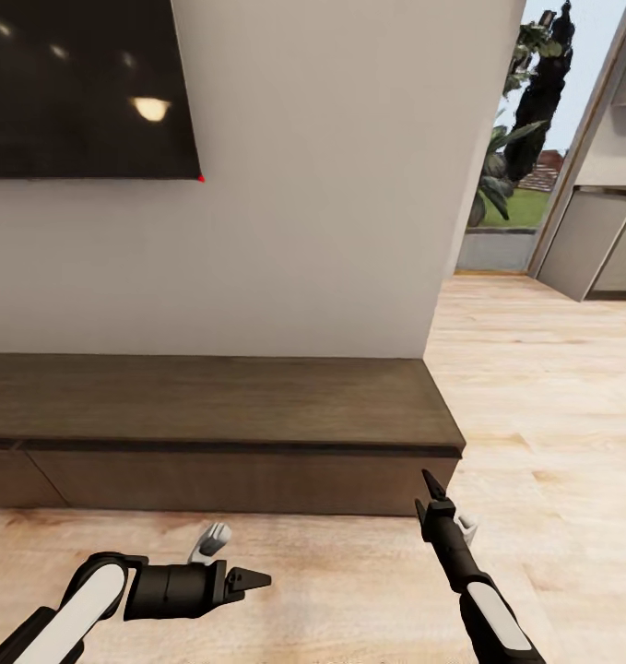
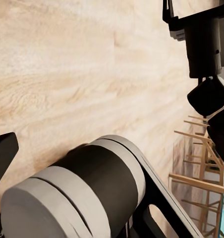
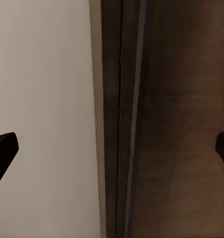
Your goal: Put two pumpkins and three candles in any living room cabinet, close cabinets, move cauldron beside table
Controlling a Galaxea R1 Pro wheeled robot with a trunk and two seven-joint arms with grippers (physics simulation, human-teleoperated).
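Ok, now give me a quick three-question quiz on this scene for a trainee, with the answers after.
1. True or false: the cabinet fronts facing the robot are all shut.
2. What hangs on the wall above the cabinet? A) a dark screen B) a white shelf C) a framed mirror
3. Which is closer to the cabinet, the left claw or the right claw?

Key: 1 true. 2 A. 3 the right claw, which is raised in front of the cabinet's front near its right end, while the left one hangs over the wooden floor.
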